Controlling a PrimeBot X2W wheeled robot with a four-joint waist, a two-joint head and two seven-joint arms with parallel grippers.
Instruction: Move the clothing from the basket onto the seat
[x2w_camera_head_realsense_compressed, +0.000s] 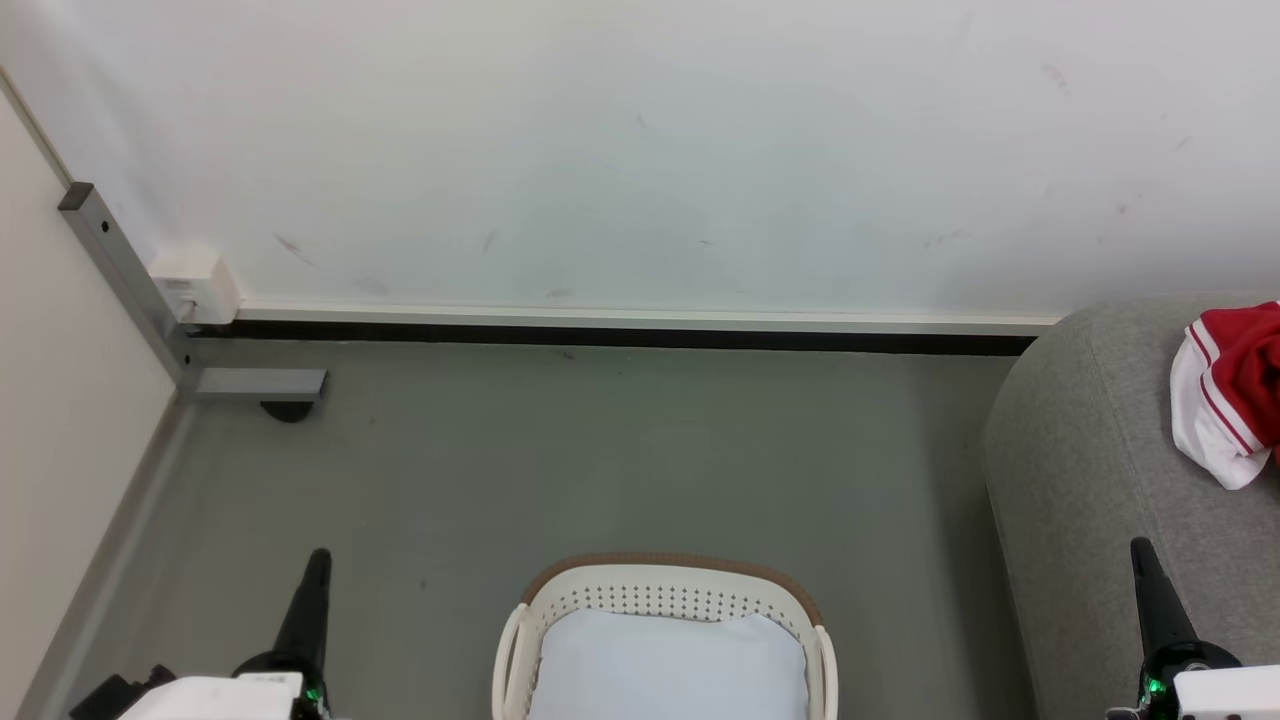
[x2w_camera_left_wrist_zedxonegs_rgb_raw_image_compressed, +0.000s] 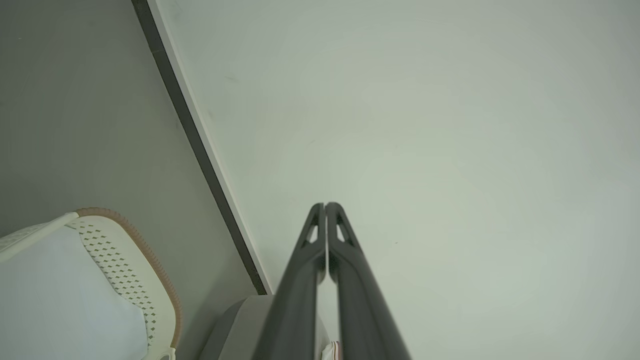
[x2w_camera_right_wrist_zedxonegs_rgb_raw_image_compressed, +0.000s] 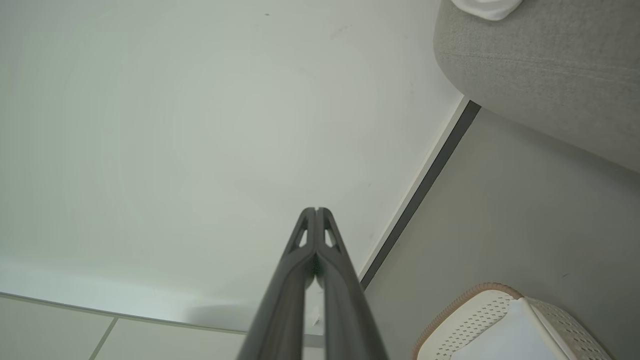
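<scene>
Clothing (x2w_camera_head_realsense_compressed: 1235, 390), red with white panels and striped trim, lies bunched on the grey seat (x2w_camera_head_realsense_compressed: 1090, 480) at the right edge of the head view. At bottom centre the cream basket (x2w_camera_head_realsense_compressed: 660, 598) stands on the grey-green floor (x2w_camera_head_realsense_compressed: 600, 450), its bottom covered by a white liner, apart from the seat. At the lower left the left gripper (x2w_camera_head_realsense_compressed: 318, 558) has its jaws pressed together, holding nothing. At the lower right the right gripper (x2w_camera_head_realsense_compressed: 1140, 548) is the same, seen against the seat's side.

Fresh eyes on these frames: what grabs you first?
The red-and-white clothing bunched on the grey seat at far right pops first. Next, the cream basket at bottom centre, its bottom covered by a white liner, flanked by the shut left end effector and right end effector.
</scene>
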